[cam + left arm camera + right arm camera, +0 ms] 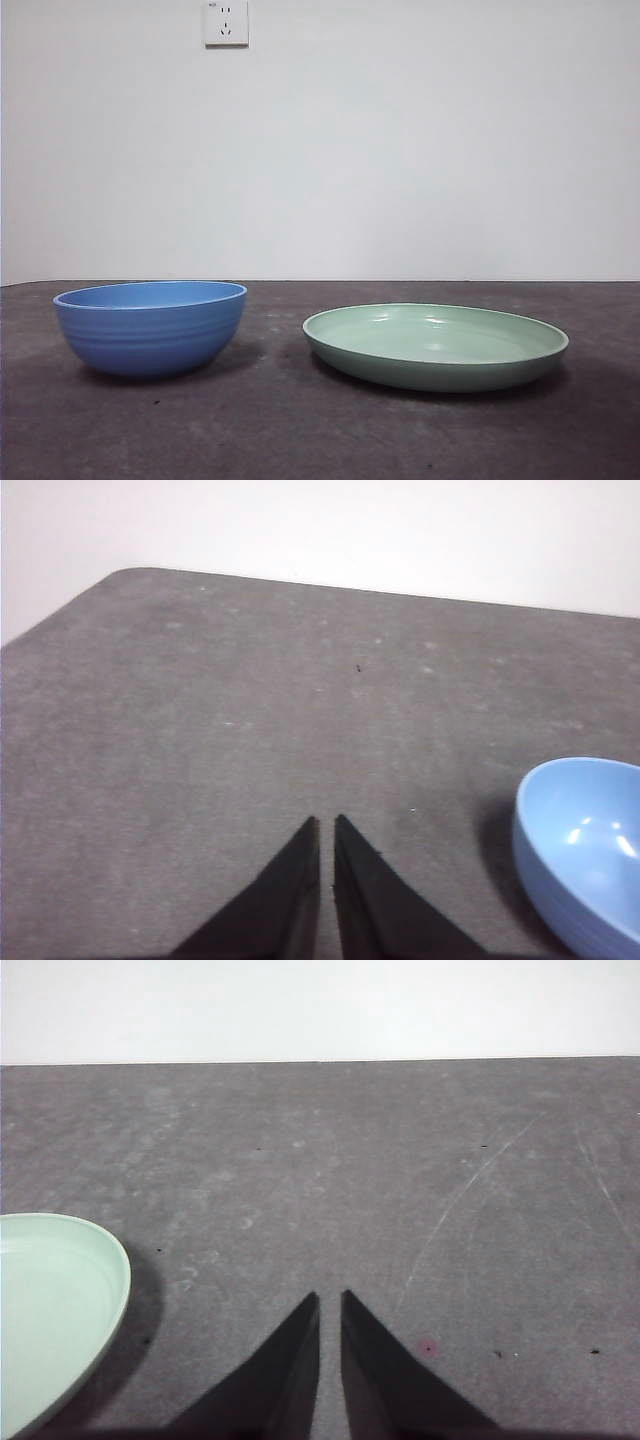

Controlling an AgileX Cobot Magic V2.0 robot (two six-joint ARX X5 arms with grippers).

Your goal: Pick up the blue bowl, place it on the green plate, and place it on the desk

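Observation:
The blue bowl [151,325] stands upright on the desk [280,430] at the left of the front view. Beside it at the right lies the green plate [436,345], apart from the bowl and with nothing on it. In the left wrist view my left gripper [326,823] is shut above bare desk, and the blue bowl [583,850] sits off to one side of it. My right gripper [328,1298] is shut too, hovering over the desk with the green plate [55,1305] off to its side. Neither arm appears in the front view.
A white wall with a power socket [225,22] rises behind the desk. The desk's rounded far corner [125,577] shows in the left wrist view.

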